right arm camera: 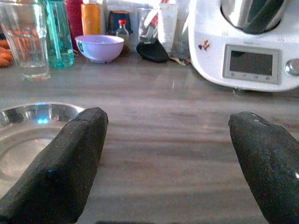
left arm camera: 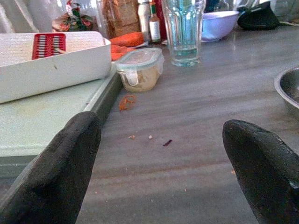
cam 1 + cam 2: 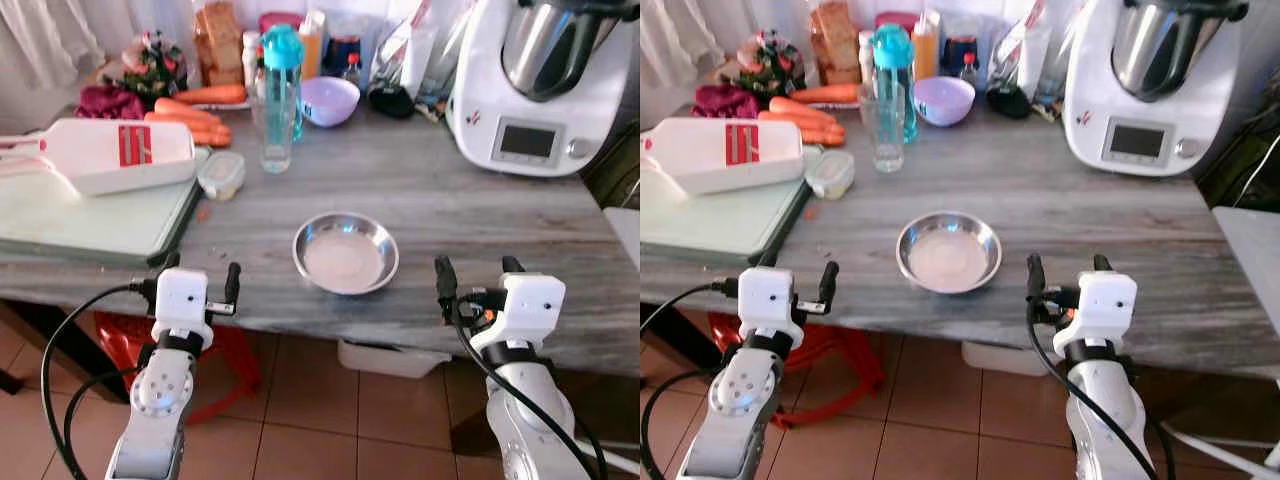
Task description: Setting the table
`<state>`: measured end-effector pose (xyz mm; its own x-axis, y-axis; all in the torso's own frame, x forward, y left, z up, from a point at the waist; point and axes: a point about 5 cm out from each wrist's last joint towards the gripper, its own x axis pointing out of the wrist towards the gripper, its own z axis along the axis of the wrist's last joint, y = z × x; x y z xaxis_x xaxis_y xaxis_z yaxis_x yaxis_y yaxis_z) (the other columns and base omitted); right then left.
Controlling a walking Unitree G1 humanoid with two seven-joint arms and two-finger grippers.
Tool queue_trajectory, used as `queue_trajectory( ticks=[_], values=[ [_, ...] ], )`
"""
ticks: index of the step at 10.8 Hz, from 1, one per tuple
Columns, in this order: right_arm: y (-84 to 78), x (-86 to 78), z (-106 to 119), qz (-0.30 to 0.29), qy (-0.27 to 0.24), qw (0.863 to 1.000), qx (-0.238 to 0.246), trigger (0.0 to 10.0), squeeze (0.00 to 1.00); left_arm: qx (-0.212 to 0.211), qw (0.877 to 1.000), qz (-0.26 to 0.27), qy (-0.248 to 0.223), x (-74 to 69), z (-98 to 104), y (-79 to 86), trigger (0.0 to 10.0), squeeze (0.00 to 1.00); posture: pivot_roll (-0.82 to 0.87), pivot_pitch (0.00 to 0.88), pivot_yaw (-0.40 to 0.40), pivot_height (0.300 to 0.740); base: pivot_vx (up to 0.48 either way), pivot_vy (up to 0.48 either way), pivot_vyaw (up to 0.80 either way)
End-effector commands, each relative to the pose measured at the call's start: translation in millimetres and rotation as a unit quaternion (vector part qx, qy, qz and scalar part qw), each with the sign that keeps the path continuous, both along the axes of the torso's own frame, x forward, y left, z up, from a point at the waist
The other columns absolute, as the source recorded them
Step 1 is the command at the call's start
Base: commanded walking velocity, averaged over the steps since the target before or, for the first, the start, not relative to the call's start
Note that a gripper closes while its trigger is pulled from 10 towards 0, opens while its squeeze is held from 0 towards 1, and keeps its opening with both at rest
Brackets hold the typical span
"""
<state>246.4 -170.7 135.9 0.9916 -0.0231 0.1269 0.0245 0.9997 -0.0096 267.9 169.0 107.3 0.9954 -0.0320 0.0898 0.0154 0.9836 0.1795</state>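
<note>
Grey wood-grain table (image 3: pixel 470 200) seen from above, both grippers hovering at its near edge, arms raised from below. Steel bowl (image 3: pixel 345 252) sits near the front edge, roughly centred between the two grippers, touching neither. Left gripper (image 3: pixel 200 275) is at the table edge left of the bowl, fingers spread wide, nothing between them; in the left wrist view its fingertips (image 2: pixel 65 168) frame bare tabletop. Right gripper (image 3: pixel 478 272) is at the edge right of the bowl, fingers also wide apart and empty; the right wrist view shows the bowl rim just beside its one finger. Pale green cutting board (image 3: pixel 90 220) lies on the table's left part with a white slicer box (image 3: pixel 120 155) on it, red insert on top. Small lidded plastic container (image 3: pixel 221 175) sits just off the board's corner, a bit of carrot peel (image 2: pixel 127 101) near it. Clear drinking glass (image 3: pixel 276 130) stands behind, teal bottle (image 3: pixel 284 75) right behind the glass. Carrots (image 3: pixel 195 115) lie left of the glass, lilac bowl (image 3: pixel 329 100) to its right. White kitchen machine (image 3: pixel 535 85) with a steel jug and a small screen stands at the far right. Packets and bottles along the back wall, blurry. Red stool (image 3: pixel 215 350) under the table on tiled floor.
</note>
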Motion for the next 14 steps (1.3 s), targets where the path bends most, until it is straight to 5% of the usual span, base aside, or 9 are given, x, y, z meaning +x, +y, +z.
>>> queue_trajectory(
  ticks=[1, 14],
  values=[
    [-3.2, 0.1, -1, -0.008, 0.001, 1.0, 0.001, 10.0, 0.0, 0.001, 1.0, 0.003, 0.013, -0.3, -4, 2.1, 10.0, 0.0, 0.06, 0.052, -0.028, 0.74, -0.3, 0.0, 0.0],
    [-4.1, 10.9, 1, -0.015, -0.007, 1.0, 0.009, 10.0, 0.0, 0.002, 1.0, -0.005, 0.012, 7.5, -3, 0.9, 10.0, 0.0, 0.06, 0.031, -0.024, 0.74, -0.303, 0.0, 0.0]
  ],
)
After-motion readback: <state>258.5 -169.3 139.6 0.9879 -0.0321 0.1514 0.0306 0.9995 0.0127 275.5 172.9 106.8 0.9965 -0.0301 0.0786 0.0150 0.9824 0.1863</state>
